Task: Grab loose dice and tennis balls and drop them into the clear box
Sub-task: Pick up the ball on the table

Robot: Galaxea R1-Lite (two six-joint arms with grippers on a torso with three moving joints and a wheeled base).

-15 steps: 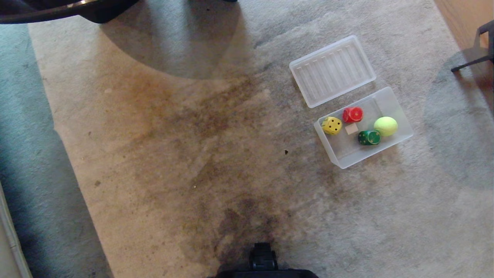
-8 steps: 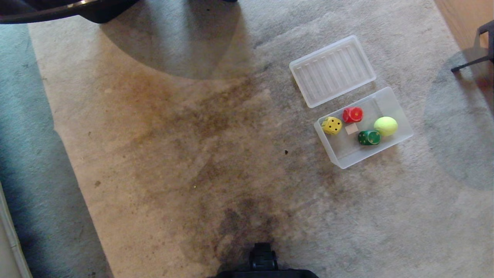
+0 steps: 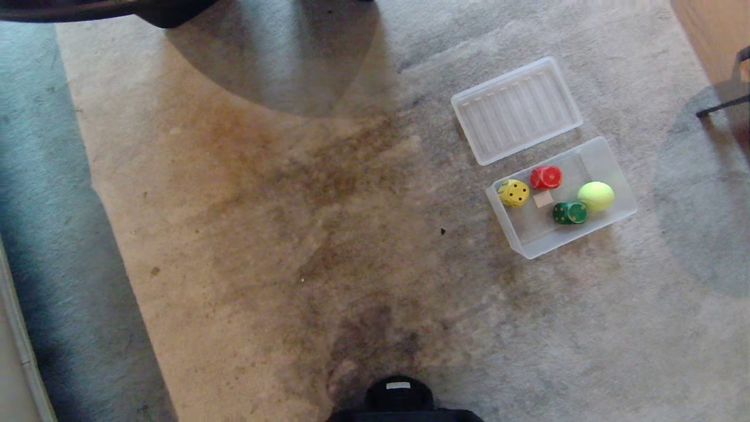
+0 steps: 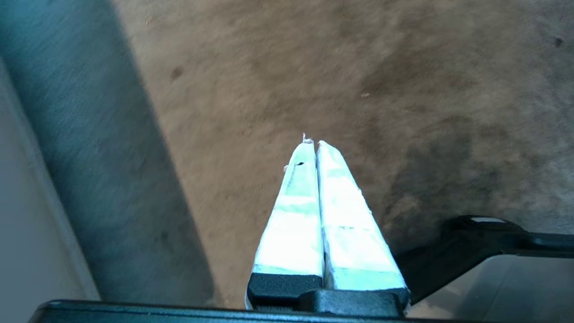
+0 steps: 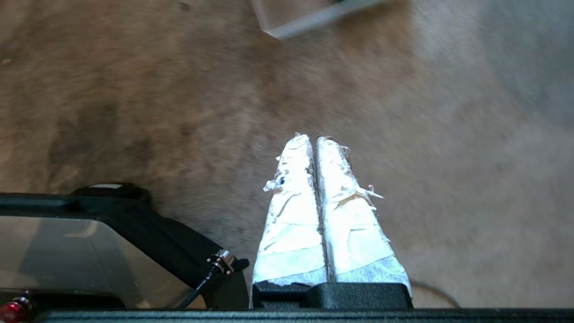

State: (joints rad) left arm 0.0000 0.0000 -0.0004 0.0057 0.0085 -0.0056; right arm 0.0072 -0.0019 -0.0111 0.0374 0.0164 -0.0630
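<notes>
The clear box (image 3: 534,235) lies on the carpet at the right of the head view. Inside it are a yellow die (image 3: 514,193), a red die (image 3: 545,177), a green die (image 3: 569,213) and a fuzzy yellow-green tennis ball (image 3: 596,196). A small pale square patch (image 3: 543,199) shows on the box floor. No loose die or ball shows on the carpet. Neither arm is in the head view. My left gripper (image 4: 312,142) hangs shut and empty over stained carpet. My right gripper (image 5: 313,137) is shut and empty too, with a corner of the clear box (image 5: 291,29) far ahead of it.
The flat ribbed clear lid (image 3: 516,109) lies just beyond the box. A dark chair leg (image 3: 723,102) stands at the far right by wood flooring (image 3: 703,23). A dark object (image 3: 117,9) crosses the top left. My base (image 3: 398,398) shows at the bottom edge.
The whole head picture has shifted a little to the right, so the camera has moved. The box and what lies in it keep their places on the carpet.
</notes>
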